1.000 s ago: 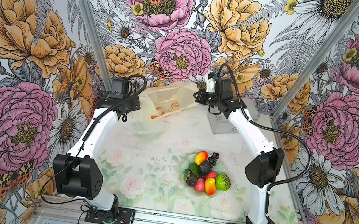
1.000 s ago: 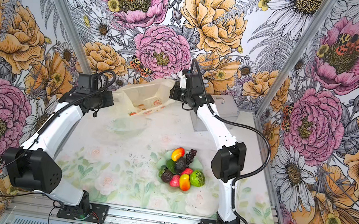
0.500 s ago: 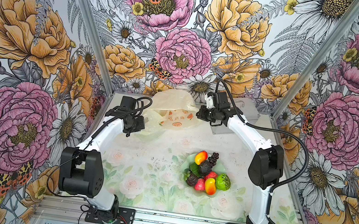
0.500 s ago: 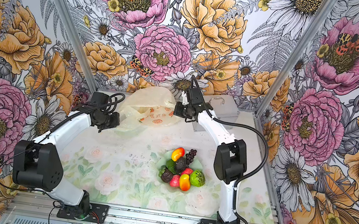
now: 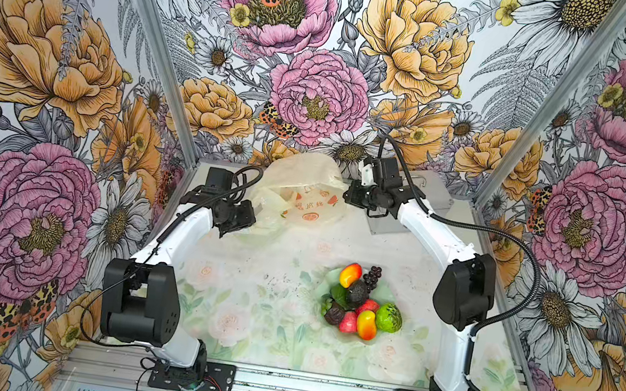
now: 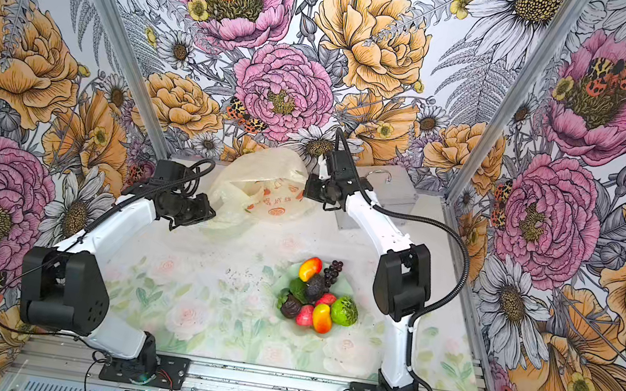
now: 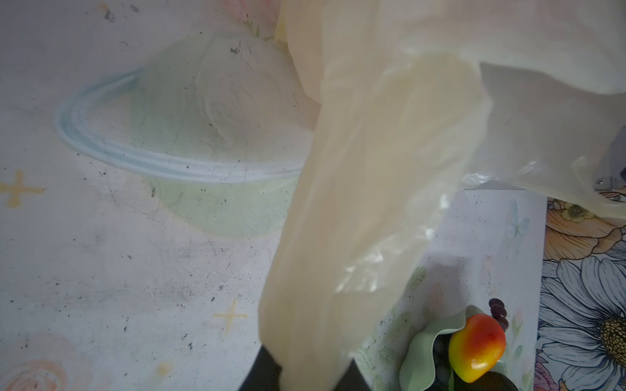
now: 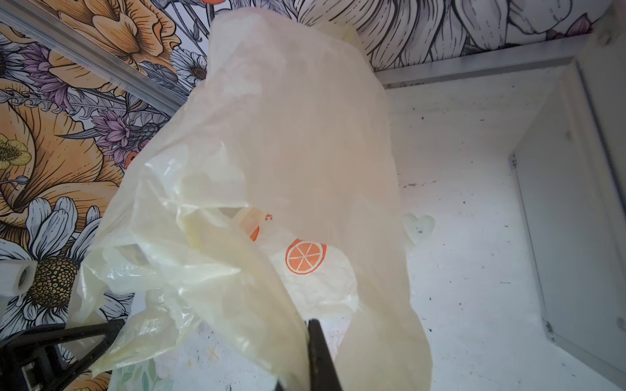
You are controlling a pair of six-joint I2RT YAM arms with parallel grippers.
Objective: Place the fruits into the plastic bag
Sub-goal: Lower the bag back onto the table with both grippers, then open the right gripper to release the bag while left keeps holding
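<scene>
Lettering on the plastic bag (image 5: 307,181) is illegible.

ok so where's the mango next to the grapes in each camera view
in a top view: mango just left of the grapes, on the side facing the bag
in a top view: mango again just left of the grapes
left wrist: mango against the wavy dish rim, grapes beside it
right wrist: not in it
shared landmark: the bag, in all four views

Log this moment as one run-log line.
left end effector: slightly open around plastic bag | right end effector: gripping plastic bag | fruits: in dish, untouched
</scene>
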